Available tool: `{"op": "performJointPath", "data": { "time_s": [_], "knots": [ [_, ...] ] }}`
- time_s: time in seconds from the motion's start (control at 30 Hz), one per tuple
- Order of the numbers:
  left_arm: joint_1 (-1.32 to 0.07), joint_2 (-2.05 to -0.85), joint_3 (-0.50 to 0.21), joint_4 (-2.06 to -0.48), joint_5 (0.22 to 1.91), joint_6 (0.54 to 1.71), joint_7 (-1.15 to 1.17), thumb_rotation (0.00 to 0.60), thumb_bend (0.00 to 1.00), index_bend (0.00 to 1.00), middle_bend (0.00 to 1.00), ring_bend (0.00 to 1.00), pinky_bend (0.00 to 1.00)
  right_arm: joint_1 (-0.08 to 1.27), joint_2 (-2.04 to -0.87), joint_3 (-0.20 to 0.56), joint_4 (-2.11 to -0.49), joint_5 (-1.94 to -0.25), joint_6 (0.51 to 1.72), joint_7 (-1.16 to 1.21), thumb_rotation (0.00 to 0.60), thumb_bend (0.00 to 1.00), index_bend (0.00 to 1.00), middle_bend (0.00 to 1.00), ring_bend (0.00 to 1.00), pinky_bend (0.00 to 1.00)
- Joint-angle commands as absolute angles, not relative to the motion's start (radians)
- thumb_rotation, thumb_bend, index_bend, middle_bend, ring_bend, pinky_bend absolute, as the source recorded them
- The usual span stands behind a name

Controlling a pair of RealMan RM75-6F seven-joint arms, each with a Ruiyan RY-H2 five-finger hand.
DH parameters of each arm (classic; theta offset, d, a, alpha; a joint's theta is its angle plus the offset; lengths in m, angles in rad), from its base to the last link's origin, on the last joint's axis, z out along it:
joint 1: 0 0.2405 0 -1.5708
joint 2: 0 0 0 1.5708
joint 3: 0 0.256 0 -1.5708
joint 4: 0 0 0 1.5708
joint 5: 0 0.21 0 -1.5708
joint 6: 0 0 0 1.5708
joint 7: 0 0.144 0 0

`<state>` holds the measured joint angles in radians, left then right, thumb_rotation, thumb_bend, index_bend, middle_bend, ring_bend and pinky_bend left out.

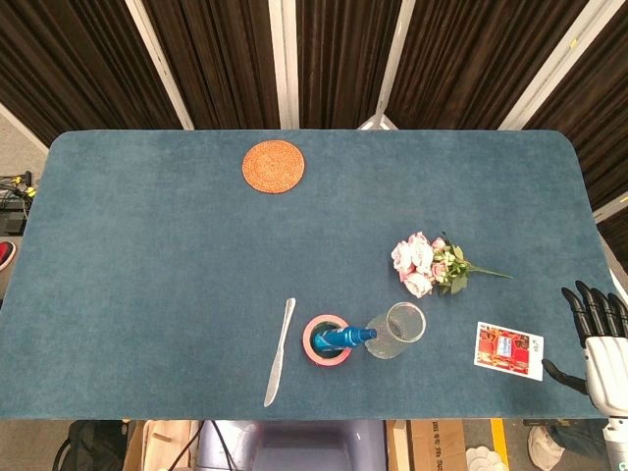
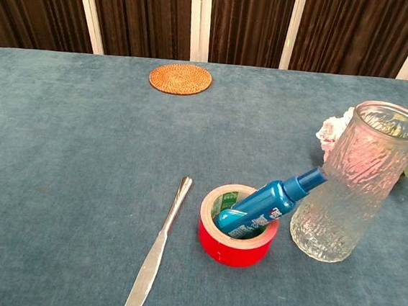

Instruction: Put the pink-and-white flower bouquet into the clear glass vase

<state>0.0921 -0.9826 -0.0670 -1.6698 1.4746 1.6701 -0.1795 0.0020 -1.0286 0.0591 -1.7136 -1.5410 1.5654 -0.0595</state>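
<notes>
The vase [image 2: 353, 183] is standing upright near the table's [image 1: 147, 294] front edge, with the bouquet [image 1: 432, 265] lying just behind it, to its right. The tape roll [image 2: 237, 227] is sitting just left of the vase; a bottle [image 2: 268, 204] is leaning inside the roll, its tip seemingly touching the vase. The knife [image 2: 154, 253] is lying further left. The coaster [image 1: 274, 166] is resting near the far edge. A card [image 1: 508, 350] is lying right of the vase, with the right hand [image 1: 597, 339] hovering over the table's right end.

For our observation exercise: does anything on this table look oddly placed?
Yes. A blue spray bottle stands tilted inside a red tape roll, its nozzle leaning against the clear glass vase. Nothing looks spilled or broken.
</notes>
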Motion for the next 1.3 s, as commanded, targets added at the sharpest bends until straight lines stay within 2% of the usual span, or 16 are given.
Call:
{"op": "performJointPath", "data": {
  "time_s": [0.03,0.8,1.07,1.3],
  "knots": [
    [0.094,-0.981,-0.066,-1.672,1.475,1.67,-0.179,0.6,0.22,0.1,0.0,0.0,0.05,0.002,-1.026,0.058,-1.714,-1.54,1.563,-0.056,0.6,0.03,0.08,0.02,0.0,0.0],
    [0.101,-0.978,-0.067,-1.667,1.478,1.681,-0.195,0.6,0.22,0.1,0.0,0.0,0.05,0.004,-1.023,0.052,-1.721,-1.552,1.559,-0.026,0.6,0.04,0.08,0.02,0.0,0.0],
    [0.109,-0.986,-0.052,-1.68,1.513,1.699,-0.16,0.6,0.22,0.1,0.0,0.0,0.05,0.041,-1.026,0.047,-1.734,-1.525,1.47,-0.019,0.6,0.03,0.08,0.02,0.0,0.0],
    [0.114,-0.985,-0.058,-1.678,1.503,1.708,-0.17,0.6,0.22,0.1,0.0,0.0,0.05,0.132,-1.005,0.1,-1.775,-1.41,1.312,-0.006,0.6,0.04,0.08,0.01,0.0,0.0]
  ]
}}
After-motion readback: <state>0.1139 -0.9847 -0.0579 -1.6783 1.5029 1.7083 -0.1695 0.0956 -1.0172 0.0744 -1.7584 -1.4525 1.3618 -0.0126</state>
